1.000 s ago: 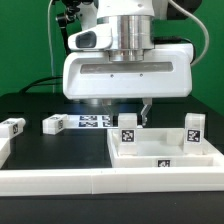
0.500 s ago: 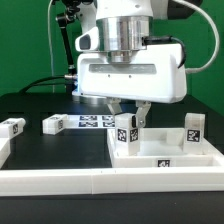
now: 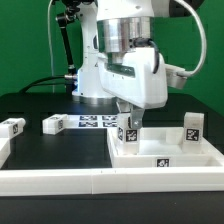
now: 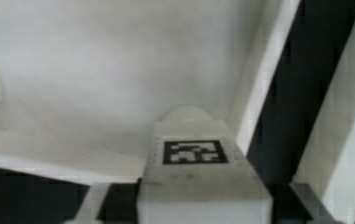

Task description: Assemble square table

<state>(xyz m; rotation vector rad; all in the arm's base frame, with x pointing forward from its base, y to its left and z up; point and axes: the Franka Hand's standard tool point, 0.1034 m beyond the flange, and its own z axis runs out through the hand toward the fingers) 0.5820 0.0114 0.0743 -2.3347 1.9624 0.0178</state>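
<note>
- Between the fingertips of the gripper (image 3: 128, 124), confirm the leg (image 3: 127, 134): upright, tag toward the exterior camera, jaws closed against both flanks in the wrist view, no gap visible.
- Directly beneath the gripper, confirm the seat: foot of the leg down on the square tabletop (image 3: 170, 152), inside the raised rim, near one corner. Contact with the hole is hidden by the leg itself.
- Treat the step in hand as threading this leg into its corner, judging by the hand set askew to the tabletop edges.
- Turn about the leg's own axis only. Avoid any sideways push, likely to cross the thread or slide the tabletop.
- Apply light downward pressure during each turn, then release, counter-rotate and re-grip low on the leg.
- Check for tilt before each re-grip and correct to vertical first.
- Well apart from the gripper, toward the exterior view's right, note the second leg (image 3: 191, 128) upright on the same tabletop. Clear it during wrist rotation.
- Well apart on the opposite side, leave the nearer loose leg (image 3: 53, 124), beside the marker board (image 3: 95, 121), and the farther loose leg (image 3: 12, 127) for later corners.
</note>
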